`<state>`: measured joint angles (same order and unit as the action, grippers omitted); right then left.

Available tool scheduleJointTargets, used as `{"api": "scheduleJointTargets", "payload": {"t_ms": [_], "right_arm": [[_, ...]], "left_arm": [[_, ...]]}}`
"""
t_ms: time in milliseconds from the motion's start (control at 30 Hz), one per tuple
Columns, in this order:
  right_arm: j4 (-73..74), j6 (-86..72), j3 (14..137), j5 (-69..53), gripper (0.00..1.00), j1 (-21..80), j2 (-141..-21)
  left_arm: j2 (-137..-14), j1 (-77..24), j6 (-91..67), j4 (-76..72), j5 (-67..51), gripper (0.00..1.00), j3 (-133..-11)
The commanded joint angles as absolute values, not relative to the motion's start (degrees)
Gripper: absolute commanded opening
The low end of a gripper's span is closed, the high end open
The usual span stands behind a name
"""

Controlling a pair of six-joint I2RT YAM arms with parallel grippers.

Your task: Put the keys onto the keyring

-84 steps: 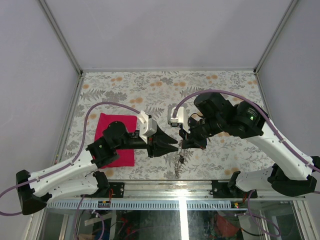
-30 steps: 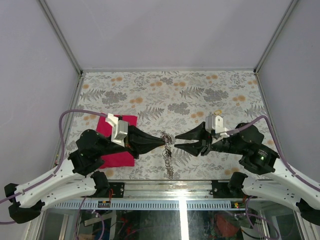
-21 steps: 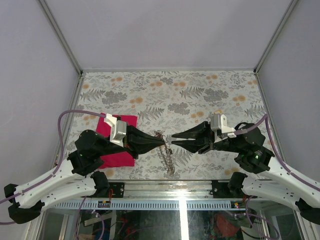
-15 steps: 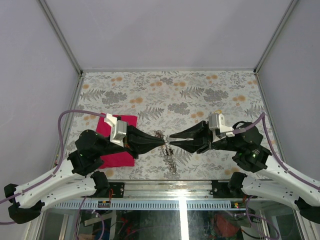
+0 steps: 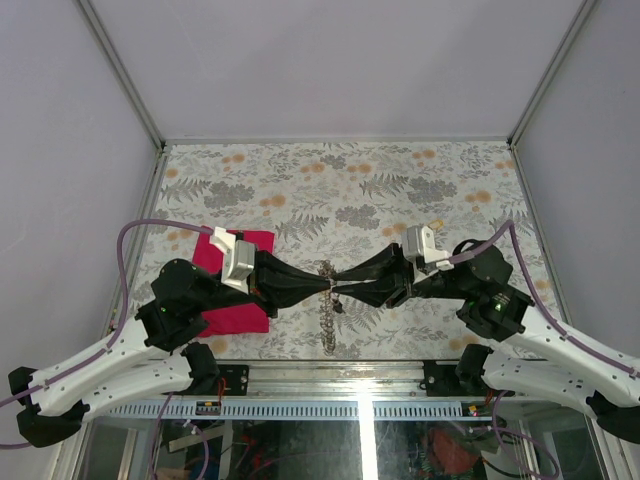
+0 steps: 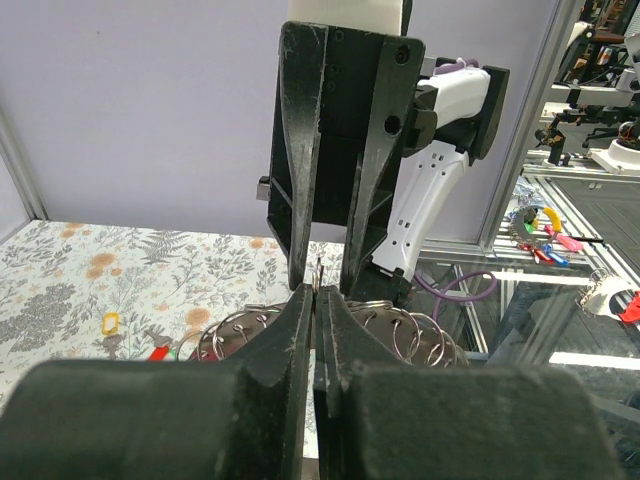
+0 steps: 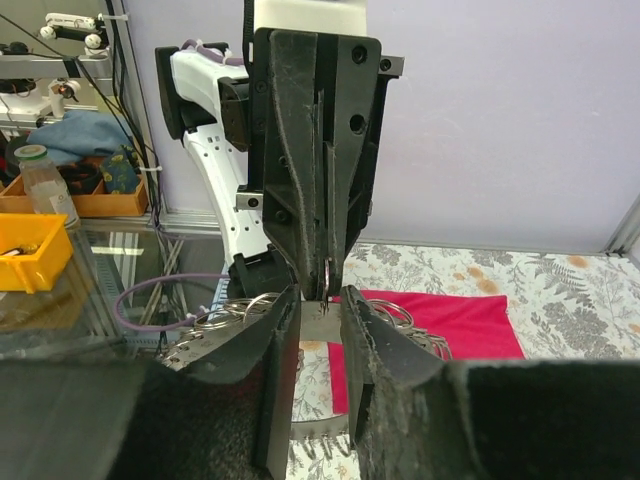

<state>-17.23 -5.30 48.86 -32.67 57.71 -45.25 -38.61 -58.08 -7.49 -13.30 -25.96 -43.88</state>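
Covering the table (image 5: 300, 180) was a flat sheet printed with grey leaves and orange blooms, boxed in by plain lilac walls (image 5: 330, 60) and slim metal posts (image 5: 120, 72). Just beside the matte red cloth (image 5: 243, 318), two black tapered grippers faced tip to tip. The left gripper (image 5: 322, 285) was pressed together on the looped silver keyring (image 5: 325, 315), which dangled near the cloth, and the right gripper (image 5: 340, 286) was closing on a small flat metal key (image 7: 320, 323).

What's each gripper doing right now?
Left gripper: shut, pinching the keyring.
Right gripper: closing on a small silver key, it seems.
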Motion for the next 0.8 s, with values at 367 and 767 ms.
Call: {"api": "scheduleJointTargets", "payload": {"t_ms": [367, 767], "right_arm": [[-20.13, -6.39, 49.88, -34.79, 0.11, 58.10, -46.89], [-17.63, 1.83, 49.93, -30.21, 0.00, 58.16, -43.01]], "left_arm": [[-37.60, -58.09, -8.08, -19.25, -27.43, 0.00, -45.07], [-38.18, -58.05, -10.35, -16.51, -28.04, 0.29, -45.61]]}}
